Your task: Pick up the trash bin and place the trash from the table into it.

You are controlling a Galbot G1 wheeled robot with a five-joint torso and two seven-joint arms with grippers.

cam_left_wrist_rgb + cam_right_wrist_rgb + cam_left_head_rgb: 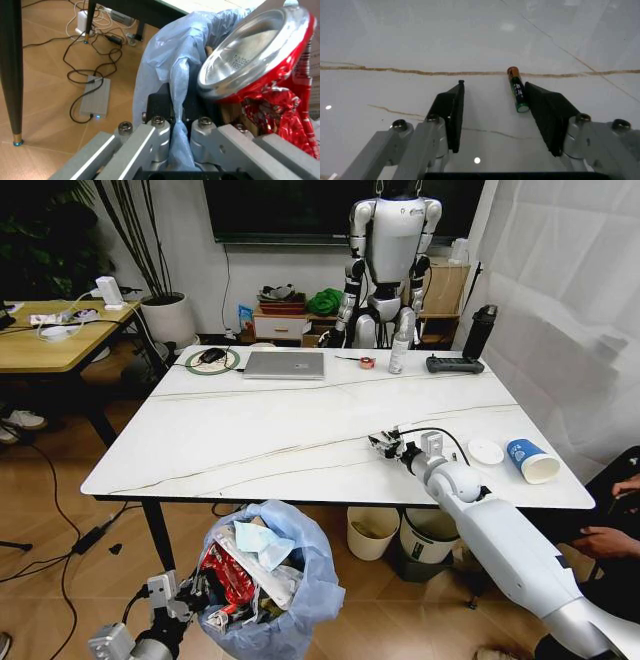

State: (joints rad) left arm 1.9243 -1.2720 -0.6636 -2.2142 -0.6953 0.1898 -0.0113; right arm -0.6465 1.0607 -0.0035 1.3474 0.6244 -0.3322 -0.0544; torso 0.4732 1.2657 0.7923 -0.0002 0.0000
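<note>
The trash bin (270,585), lined with a light-blue bag (165,56), hangs beside the table's near edge, below the tabletop. My left gripper (188,592) (178,112) is shut on its bagged rim. Inside lie a crushed red can (250,56), red wrappers and a pale-blue mask (262,542). On the white marble table (260,430), my right gripper (385,445) (495,85) stands open just above the top. A small battery (518,90) lies between its fingers, close to one pad. A white lid (486,451) and a blue-white paper cup (531,461) lie to the right of it.
At the table's far side are a silver laptop (284,365), a white bottle (400,345), a black controller (454,364) and a green ring (211,359). Under the table stand a cream bucket (372,530) and a dark bin (432,535). A person's hands (610,535) are at the right edge.
</note>
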